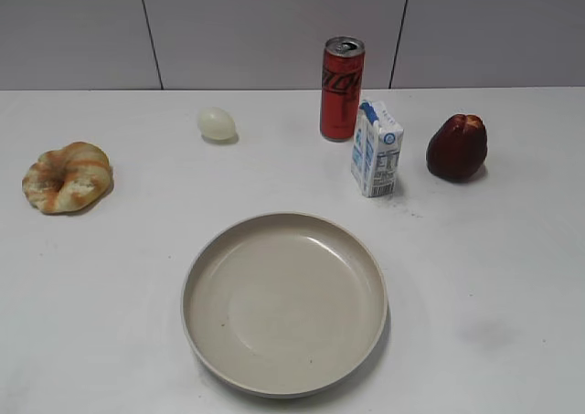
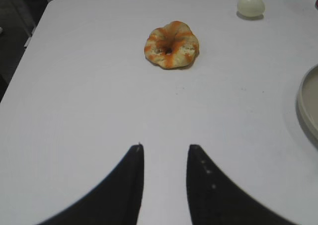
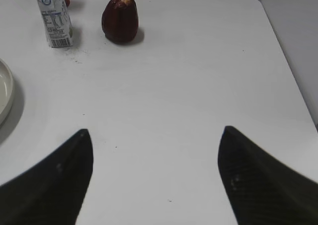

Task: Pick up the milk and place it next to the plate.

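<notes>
The milk (image 1: 377,149) stands upright on the white table (image 1: 494,286), beyond the far right rim of the plate (image 1: 284,302) and well apart from it. A red soda can (image 1: 342,88) stands just behind the carton, farther from the plate, and a dark red fruit (image 1: 457,147) sits near it on the side away from the can. Farther round the plate's far side lie a pale egg (image 1: 217,123) and, off to the plate's left, a glazed pastry (image 1: 67,176).

The right gripper (image 3: 155,178) hangs over bare table to the right of the plate, its fingers spread wide with nothing between them; the carton shows ahead of it, toward the top left of its wrist view. The left gripper (image 2: 165,183) hangs on the plate's left with a narrow gap between its fingers, holding nothing, the pastry ahead of it.

The carton is probably light and its card walls will give under hard pressure, so a gentle squeeze suits it. Taking it across the two broad printed faces, about mid-height and below the flat top, looks safest. A straw may lie on one face, though it is too small to make out here. Being tall and narrow, it could tip if nudged, and the can and fruit leave little room.
</notes>
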